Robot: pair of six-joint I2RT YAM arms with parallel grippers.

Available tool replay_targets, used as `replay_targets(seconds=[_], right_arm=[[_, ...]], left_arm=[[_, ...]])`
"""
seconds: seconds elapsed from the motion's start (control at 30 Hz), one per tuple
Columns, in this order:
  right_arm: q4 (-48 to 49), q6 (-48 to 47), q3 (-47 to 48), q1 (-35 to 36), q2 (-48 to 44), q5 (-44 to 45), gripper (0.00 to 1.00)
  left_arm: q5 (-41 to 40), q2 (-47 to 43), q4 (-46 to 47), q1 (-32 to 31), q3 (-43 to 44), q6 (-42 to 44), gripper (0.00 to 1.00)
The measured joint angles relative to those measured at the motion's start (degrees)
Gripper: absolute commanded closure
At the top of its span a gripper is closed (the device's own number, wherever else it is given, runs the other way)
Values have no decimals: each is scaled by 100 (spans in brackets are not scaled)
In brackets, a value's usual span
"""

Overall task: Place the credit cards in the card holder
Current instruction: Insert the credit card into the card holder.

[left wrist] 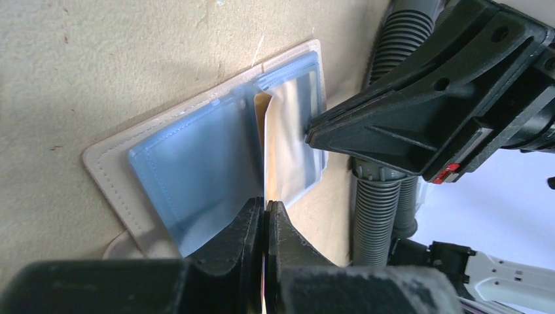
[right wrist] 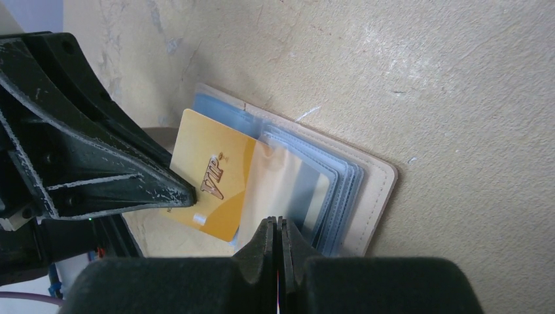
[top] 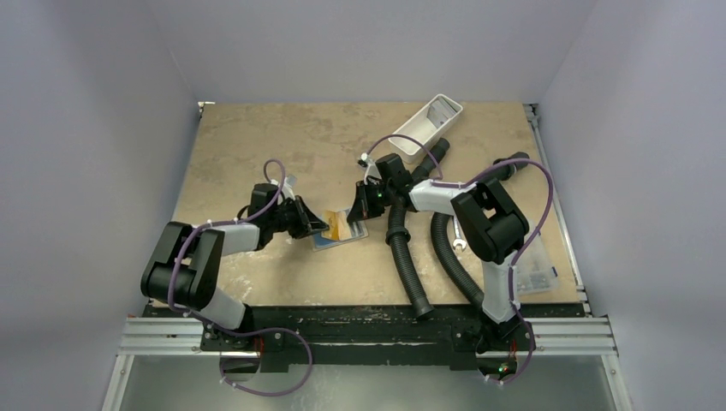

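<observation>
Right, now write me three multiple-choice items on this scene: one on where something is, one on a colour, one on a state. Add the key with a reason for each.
1. Where on the table is the white tray?
A. near edge, left corner
B. dead centre
C. far edge, right of centre

2. What colour is the card that the left gripper holds?
A. orange
B. black
C. green

3. How is the card holder?
A. snapped shut
B. lying open on the table
C. lifted clear of the table

Key:
1 C, since the top view shows the tray against the far edge, right of the middle.
2 A, since the right wrist view shows an orange-gold face marked VIP.
3 B, since both wrist views show its leaves spread on the table, pockets up.
</observation>
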Motion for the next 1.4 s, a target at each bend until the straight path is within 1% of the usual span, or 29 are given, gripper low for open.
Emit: replay_targets(seconds=[0.1,0.2,0.5,0.77,0.83,0.87,0.9,0.97,1.07,1.13,1.2,1.3,1.37,1.4], right_arm=[[20,0,-13,0,-9,7,100],[37,0,-22,0,-9,4,100],[44,2,-28,0,-11,9,100],[44,11,-33,-2,-24,35,100],[33,31,-35,-2,-37,57,93],[0,44,-35,-2,-52,83,89],[-59,46,-35,0,-74,118,85],[-238,33,-35,0,-151,245,81],[-638,-107,-35,4,-367,575,78],[-892,-247,-33,2,-505,820,76],[-1091,-374,-33,-2,-597,997,73],[-1294,-527,-33,-37,-636,1158,71],[-1408,-597,-33,-50,-632,1185,71],[-1427,-619,-33,-59,-632,1187,71]], left_arm=[[-87,-66,-234,9,61,210,100],[-70,-44,-208,13,59,205,100],[170,317,682,9,-151,-295,100],[70,321,1353,-52,-468,-597,100],[-28,321,1569,-133,-577,-723,100],[-98,321,1641,-195,-614,-787,97],[-170,317,1694,-262,-640,-820,92],[-308,271,1690,-389,-658,-872,84],[-520,66,1386,-533,-654,-846,81],[-662,-81,1038,-562,-634,-734,77],[-778,-144,695,-562,-575,-590,75],[-800,-151,455,-562,-476,-472,74],[-789,-151,404,-564,-442,-437,77],[-787,-151,400,-564,-439,-437,80]])
